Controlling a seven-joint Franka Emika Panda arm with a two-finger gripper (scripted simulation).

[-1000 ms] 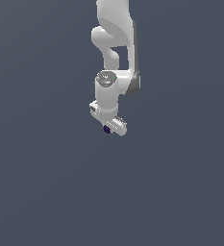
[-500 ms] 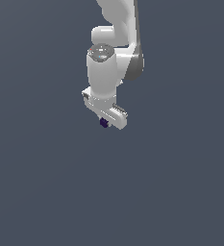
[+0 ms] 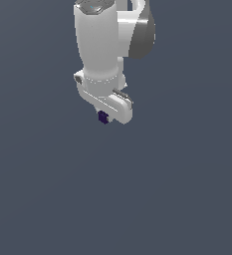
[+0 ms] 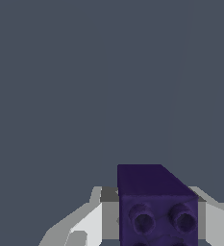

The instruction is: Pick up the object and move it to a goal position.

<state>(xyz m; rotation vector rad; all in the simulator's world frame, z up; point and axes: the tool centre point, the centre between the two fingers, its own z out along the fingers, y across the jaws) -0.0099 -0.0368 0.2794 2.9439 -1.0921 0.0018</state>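
Observation:
The object (image 3: 103,117) is a tiny dark purple block poking out below the white hand in the exterior view. My gripper (image 3: 106,118) is shut on it, held high in empty space. In the wrist view the object (image 4: 154,204) fills the space between the white fingers (image 4: 87,223), and two round studs show on its near face. The fingertips themselves are mostly hidden behind the hand in the exterior view.
The white arm (image 3: 105,40) comes down from the upper edge of the exterior view. Around it there is only a plain dark grey background; no goal marker shows.
The arm and the held block have come closer to the exterior camera and shifted slightly toward its left, so the hand looks larger. The block stays in the grip.

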